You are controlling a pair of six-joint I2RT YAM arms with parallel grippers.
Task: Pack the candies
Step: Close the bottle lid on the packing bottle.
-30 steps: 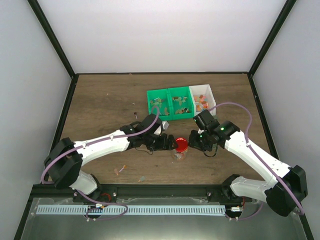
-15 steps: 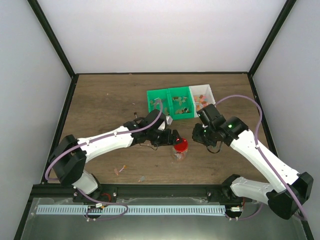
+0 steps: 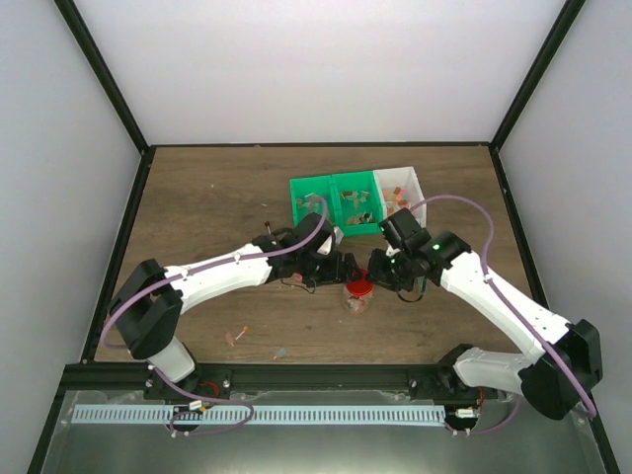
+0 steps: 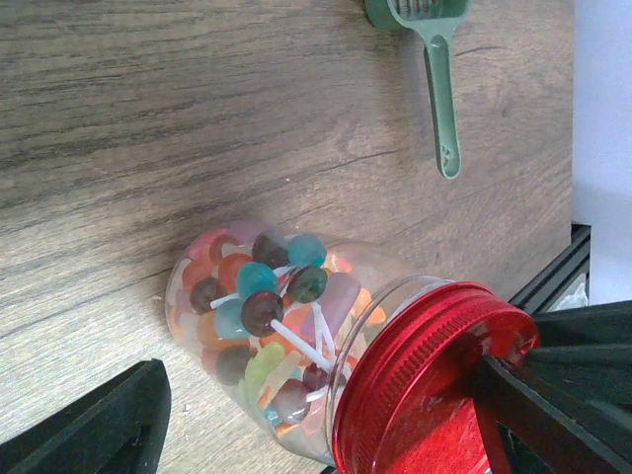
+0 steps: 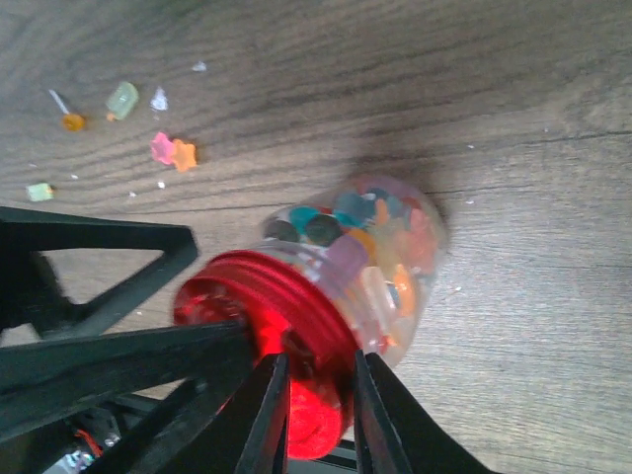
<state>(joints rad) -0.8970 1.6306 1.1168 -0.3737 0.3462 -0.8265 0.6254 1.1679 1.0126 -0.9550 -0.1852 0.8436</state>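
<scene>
A clear jar (image 3: 356,301) full of candies (image 4: 259,306) stands on the wooden table with a red lid (image 3: 360,286) on it. In the right wrist view my right gripper (image 5: 319,360) is shut on the rim of the red lid (image 5: 267,306), one finger on its top and one at its side. My left gripper (image 4: 321,367) is open and straddles the jar (image 4: 296,326) from the left. Its right finger (image 4: 553,405) rests against the lid; the other finger (image 4: 99,430) stands apart from the glass. Loose candies (image 5: 173,151) lie on the table.
Two green bins (image 3: 336,202) and a white bin (image 3: 400,193) with sweets stand behind the jar. A green scoop (image 4: 441,89) lies beyond the jar. A few stray sweets (image 3: 237,336) lie near the front edge, left of the jar.
My right gripper has come left and closed onto the lid's rim. My left gripper has slid right and slightly back, staying wide beside the jar.
</scene>
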